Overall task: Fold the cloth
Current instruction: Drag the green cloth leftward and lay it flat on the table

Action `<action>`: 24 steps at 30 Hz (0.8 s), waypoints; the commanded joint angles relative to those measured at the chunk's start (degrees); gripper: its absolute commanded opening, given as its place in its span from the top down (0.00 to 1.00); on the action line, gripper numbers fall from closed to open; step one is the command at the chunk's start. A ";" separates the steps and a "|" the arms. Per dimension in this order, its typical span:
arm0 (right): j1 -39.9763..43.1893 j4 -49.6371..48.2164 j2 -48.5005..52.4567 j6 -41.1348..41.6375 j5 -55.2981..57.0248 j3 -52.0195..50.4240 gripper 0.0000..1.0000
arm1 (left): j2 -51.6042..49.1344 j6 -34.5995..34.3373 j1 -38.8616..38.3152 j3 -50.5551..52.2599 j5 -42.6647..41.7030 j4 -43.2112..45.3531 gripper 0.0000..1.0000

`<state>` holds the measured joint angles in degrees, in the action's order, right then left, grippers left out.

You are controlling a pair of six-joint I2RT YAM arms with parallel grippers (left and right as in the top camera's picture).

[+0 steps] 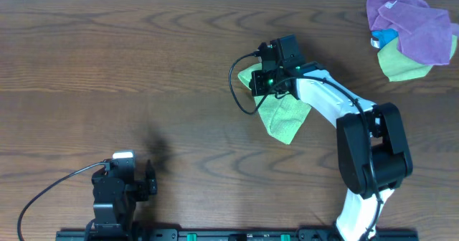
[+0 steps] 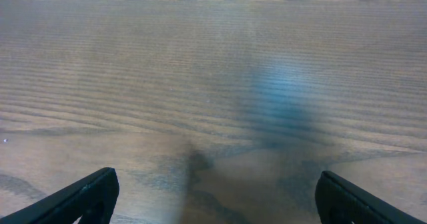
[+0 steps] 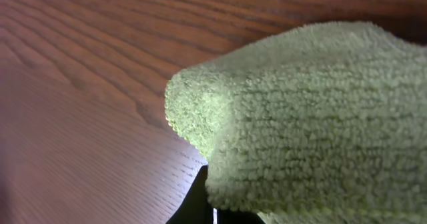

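Note:
The lime-green cloth (image 1: 282,114) lies near the middle of the table, partly bunched. My right gripper (image 1: 267,79) sits over its upper-left part. In the right wrist view the cloth (image 3: 313,111) fills the right side and drapes over my black fingers (image 3: 213,207), which are shut on the cloth. My left gripper (image 1: 122,171) rests at the front left, far from the cloth. In the left wrist view its two fingertips (image 2: 217,197) stand wide apart over bare wood, open and empty.
A purple cloth (image 1: 412,26) bunched with a yellower green cloth (image 1: 401,62) and a blue item (image 1: 384,39) lies at the far right corner. A black cable (image 1: 240,83) loops beside the right gripper. The table is dark wood (image 1: 107,69).

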<state>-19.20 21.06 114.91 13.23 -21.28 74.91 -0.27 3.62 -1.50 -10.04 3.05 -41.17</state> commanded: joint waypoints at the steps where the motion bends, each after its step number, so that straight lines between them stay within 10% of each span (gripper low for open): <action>1: 0.26 -0.59 0.09 0.94 -1.25 0.44 0.98 | -0.02 -0.20 0.39 0.76 0.50 -1.44 0.05; 24: -6.97 24.44 0.09 -27.32 15.67 32.94 0.98 | -0.02 -0.20 0.39 0.76 0.50 -1.44 0.05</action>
<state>-23.40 43.83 114.91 -7.14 -11.51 103.53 -0.27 3.62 -1.50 -10.04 3.05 -41.17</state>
